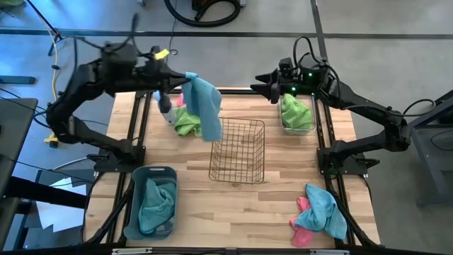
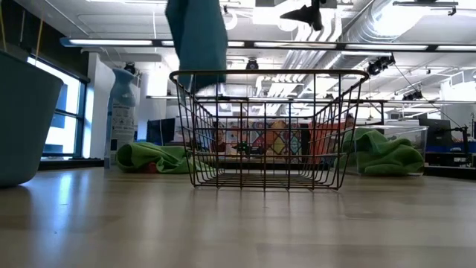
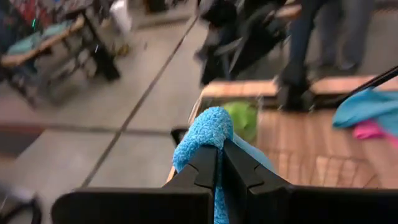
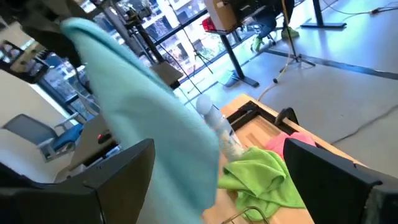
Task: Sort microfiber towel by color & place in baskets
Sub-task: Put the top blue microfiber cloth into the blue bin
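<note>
My left gripper is raised over the table's far left part, shut on a blue towel that hangs beside the copper wire basket. My right gripper hovers open and empty at the far right, next to the clear bin, which holds a green towel. The grey-blue tub near the front left holds a teal towel. A green towel and a pink one lie on the table under the hanging towel. My left gripper pinches a bunched-up top part of the blue towel between its two fingers. The fingers come roughly level from the table's left. The towel hangs slack below them, lifted clear of the table, its lower end about level with the wire basket's rim.
A pale spray bottle stands at the far left by the green towel. A heap of blue and pink towels lies at the near right. Bare wood lies between tub and wire basket. People's legs show beyond the table in the left wrist view.
</note>
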`<state>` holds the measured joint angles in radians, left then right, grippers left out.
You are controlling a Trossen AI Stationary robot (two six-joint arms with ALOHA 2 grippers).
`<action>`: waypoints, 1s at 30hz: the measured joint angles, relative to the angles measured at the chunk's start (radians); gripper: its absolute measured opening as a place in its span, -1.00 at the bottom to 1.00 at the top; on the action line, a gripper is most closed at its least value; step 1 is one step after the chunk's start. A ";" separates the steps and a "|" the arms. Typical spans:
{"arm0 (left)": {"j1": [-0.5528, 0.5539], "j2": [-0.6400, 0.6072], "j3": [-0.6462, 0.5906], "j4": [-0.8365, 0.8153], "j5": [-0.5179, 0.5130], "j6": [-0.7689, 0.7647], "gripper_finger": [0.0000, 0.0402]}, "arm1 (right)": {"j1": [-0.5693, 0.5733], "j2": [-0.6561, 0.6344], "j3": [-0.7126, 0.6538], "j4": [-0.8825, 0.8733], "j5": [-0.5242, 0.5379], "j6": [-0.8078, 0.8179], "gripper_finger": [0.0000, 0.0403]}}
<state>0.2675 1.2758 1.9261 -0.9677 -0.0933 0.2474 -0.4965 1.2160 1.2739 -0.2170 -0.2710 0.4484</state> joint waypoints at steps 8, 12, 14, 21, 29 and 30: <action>-0.223 0.001 0.068 -0.008 0.002 -0.030 -1.00 | 0.027 -0.059 0.000 0.039 -0.086 -0.002 0.75; -0.371 0.009 0.068 -0.046 -0.023 -0.055 -1.00 | 0.058 -0.110 0.000 0.025 -0.085 -0.038 0.75; -0.449 0.014 0.067 -0.072 -0.053 -0.102 -1.00 | 0.074 -0.133 0.000 0.015 -0.086 -0.047 0.75; -0.690 0.020 0.067 -0.075 -0.184 -0.388 -1.00 | 0.135 -0.177 0.000 -0.024 -0.084 -0.104 0.75; -0.872 0.020 0.067 -0.179 -0.232 -0.729 -1.00 | 0.193 -0.176 0.000 -0.056 -0.080 -0.116 0.75; -0.890 0.020 0.067 -0.220 -0.230 -0.775 -1.00 | 0.199 -0.175 0.000 -0.058 -0.078 -0.114 0.75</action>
<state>-0.6227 1.2957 1.9934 -1.1878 -0.3232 -0.5279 -0.2972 1.0409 1.2743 -0.2751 -0.3485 0.3343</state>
